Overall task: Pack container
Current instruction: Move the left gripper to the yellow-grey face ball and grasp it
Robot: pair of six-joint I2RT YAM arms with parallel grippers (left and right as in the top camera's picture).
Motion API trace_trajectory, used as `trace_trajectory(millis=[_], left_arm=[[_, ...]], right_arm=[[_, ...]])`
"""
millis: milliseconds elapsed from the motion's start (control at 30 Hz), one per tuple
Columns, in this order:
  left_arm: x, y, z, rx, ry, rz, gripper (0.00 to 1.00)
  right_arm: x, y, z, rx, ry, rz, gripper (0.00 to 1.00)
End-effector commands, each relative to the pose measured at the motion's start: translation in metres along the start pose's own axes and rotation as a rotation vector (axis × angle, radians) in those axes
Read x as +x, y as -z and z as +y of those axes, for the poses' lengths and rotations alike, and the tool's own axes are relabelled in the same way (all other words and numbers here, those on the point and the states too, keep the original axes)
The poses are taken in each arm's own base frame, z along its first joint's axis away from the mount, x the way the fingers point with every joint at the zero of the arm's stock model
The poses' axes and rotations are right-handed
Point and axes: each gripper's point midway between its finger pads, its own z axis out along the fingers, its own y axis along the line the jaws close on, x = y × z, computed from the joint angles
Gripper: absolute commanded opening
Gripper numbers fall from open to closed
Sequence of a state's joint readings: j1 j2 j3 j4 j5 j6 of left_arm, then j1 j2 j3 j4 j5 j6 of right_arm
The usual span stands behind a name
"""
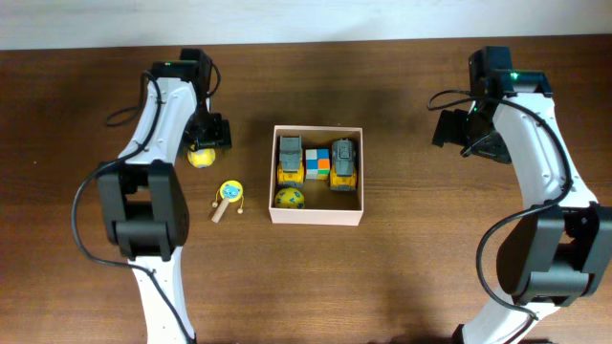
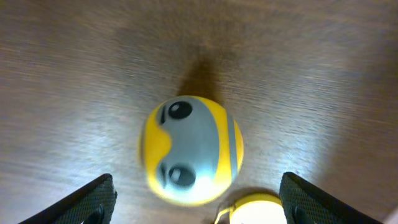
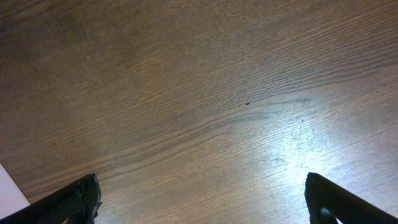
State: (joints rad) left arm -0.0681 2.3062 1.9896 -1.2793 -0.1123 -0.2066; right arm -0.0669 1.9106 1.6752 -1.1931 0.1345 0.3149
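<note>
The container [image 1: 316, 217], a square white-walled box with a tan inside, stands mid-table. In it lie two yellow-and-grey toy trucks [image 1: 291, 159], a coloured cube [image 1: 317, 162] and a yellow ball [image 1: 290, 198]. Left of it, my left gripper [image 1: 203, 146] hangs open just above a yellow-and-grey ball with eyes [image 2: 189, 149], which rests on the table between and ahead of the fingers [image 2: 93, 202], untouched. The right gripper [image 1: 457, 129] stands open over bare wood to the right of the container, its fingertips [image 3: 78, 200] wide apart with nothing between them.
A yellow rattle with a wooden handle [image 1: 229, 198] lies on the table between the loose ball and the container; its yellow head [image 2: 258, 208] shows at the bottom of the left wrist view. A white corner [image 3: 9, 194] shows at the right wrist view's left edge.
</note>
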Motion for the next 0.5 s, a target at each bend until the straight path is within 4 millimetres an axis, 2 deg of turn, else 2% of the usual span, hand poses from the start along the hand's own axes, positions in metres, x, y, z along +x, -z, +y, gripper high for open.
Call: trace_trajectory(millis=[0, 67, 167, 467], left_arm=[[0.0038, -0.0171, -0.0030, 0.002, 0.010, 0.048, 0.85], [0.0045, -0.0198, -0.0029, 0.000, 0.009, 0.055, 0.84], [0.0041, -0.0200, -0.0029, 0.000, 0.009, 0.053, 0.76], [0.0033, -0.0202, -0.0031, 0.000, 0.009, 0.050, 0.62]], right_arm=[[-0.0004, -0.0020, -0.0031, 0.011, -0.011, 0.002, 0.99], [-0.0004, -0.0020, -0.0031, 0.011, -0.011, 0.002, 0.99], [-0.0004, -0.0020, -0.0031, 0.011, -0.011, 0.002, 0.99], [-0.0004, -0.0020, -0.0031, 0.011, -0.011, 0.002, 0.99]])
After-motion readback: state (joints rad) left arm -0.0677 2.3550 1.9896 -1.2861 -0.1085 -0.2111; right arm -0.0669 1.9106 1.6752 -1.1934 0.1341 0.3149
